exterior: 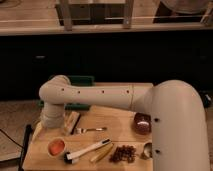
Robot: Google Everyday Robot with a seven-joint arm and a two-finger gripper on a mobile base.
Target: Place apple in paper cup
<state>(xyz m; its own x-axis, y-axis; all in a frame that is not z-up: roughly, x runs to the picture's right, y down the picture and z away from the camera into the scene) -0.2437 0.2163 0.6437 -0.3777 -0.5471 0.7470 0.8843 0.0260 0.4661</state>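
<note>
The apple [56, 146] is a small orange-red round shape sitting inside the short white paper cup [56, 153] at the front left of the wooden table [115, 116]. My big white arm reaches from the right across the table, bends at the left and points down. The gripper [50, 127] is at its lower end, just above and behind the cup, a little to the left. Its tip is mostly hidden by the arm and holds nothing that I can see.
A white-handled brush [87, 150] and a yellow stick [101, 153] lie right of the cup. A fork [91, 130], dark grapes [123, 153], a reddish-brown ball with white marks [141, 123], a metal scoop [146, 149], a wooden block [72, 121] and a green bin [80, 82] are also here.
</note>
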